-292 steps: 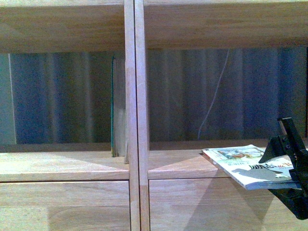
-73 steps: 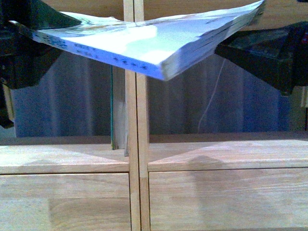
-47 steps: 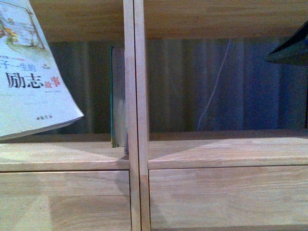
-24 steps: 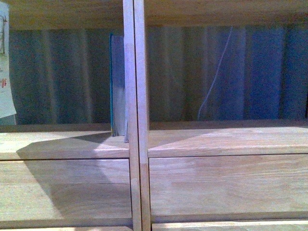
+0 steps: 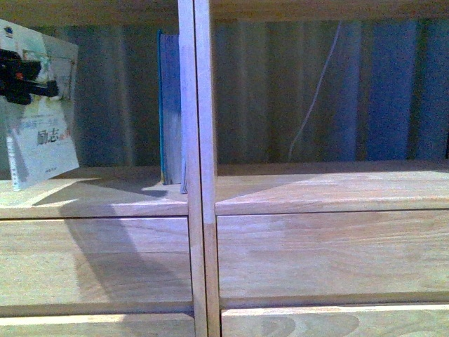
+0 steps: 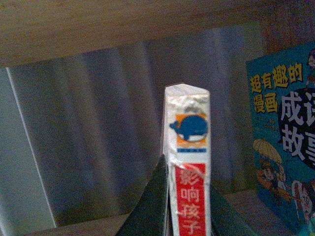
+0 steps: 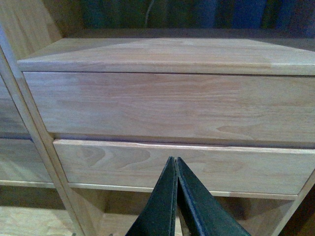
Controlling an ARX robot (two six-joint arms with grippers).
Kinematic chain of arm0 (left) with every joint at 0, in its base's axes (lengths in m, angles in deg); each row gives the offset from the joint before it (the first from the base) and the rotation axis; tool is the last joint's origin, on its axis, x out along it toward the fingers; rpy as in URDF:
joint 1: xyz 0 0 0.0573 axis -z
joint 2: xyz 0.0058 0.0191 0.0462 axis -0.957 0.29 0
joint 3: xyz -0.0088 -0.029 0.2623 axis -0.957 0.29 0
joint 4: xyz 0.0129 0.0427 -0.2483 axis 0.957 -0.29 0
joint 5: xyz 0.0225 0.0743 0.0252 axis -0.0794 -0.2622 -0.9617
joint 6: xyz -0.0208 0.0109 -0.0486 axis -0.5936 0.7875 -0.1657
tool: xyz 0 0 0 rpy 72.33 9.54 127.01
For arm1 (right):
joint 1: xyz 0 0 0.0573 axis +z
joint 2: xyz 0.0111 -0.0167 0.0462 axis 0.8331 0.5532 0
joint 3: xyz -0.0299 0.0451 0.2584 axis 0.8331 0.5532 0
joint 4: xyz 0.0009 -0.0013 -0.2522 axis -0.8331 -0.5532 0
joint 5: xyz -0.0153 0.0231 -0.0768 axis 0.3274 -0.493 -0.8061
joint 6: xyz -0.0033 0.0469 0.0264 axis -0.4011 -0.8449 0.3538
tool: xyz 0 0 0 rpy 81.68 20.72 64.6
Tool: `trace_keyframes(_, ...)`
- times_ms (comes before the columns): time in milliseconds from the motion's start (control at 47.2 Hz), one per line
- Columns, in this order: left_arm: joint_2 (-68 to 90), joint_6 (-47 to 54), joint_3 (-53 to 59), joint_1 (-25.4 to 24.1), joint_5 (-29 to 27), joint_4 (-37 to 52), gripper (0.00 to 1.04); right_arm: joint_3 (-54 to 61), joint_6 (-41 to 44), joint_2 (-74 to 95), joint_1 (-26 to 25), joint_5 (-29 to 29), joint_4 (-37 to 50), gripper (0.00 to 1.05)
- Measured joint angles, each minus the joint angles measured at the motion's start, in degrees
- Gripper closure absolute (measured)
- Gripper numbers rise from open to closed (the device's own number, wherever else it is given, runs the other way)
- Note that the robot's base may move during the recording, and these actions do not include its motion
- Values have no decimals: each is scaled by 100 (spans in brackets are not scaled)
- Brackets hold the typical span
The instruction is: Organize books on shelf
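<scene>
The paperback book [image 5: 43, 130], white with black characters, hangs nearly upright in the left compartment of the shelf [image 5: 105, 200]. My left gripper [image 5: 24, 74] is shut on it near its top, and its lower corner sits close to the board. In the left wrist view its red-white spine [image 6: 189, 196] stands between the dark fingers [image 6: 152, 206]. A thin green-edged book [image 5: 168, 105] stands against the central divider [image 5: 193, 140]; its teal cartoon cover [image 6: 285, 142] shows beside the paperback. My right gripper [image 7: 175, 162] is shut on nothing, low in front of the drawer fronts [image 7: 172, 105].
A striped blue-grey curtain [image 5: 295, 91] with a thin white cable [image 5: 316, 98] shows through the backless compartments. The right compartment's board [image 5: 330, 189] holds nothing. Plank drawer fronts [image 5: 323, 253] fill the space below, and the upper shelf board [image 6: 98, 29] runs above the paperback.
The paperback has swung from flat between both grippers to upright in the left one and moved into the left compartment. The right gripper has dropped out of the front view.
</scene>
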Motion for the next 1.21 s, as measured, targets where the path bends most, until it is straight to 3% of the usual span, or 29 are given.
trace_keyframes(445,1731,-70,-2260,955,-332,-787,98,498,2,-1064,-4,-2,-540,102)
trace_keyframes(763,2282,-55,-3195,1228,-743,-1270,97,741,4,-1751,-4,0,-887,102)
trace_keyframes(975,2271,-92,-2927,1272,-763,-1296,54,741,4,-2190,-4,0,-1316,102)
trace_keyframes(1209,2129,-142,-2387,1276,-813,-1250,21,741,4,-2465,-4,0,-1593,102)
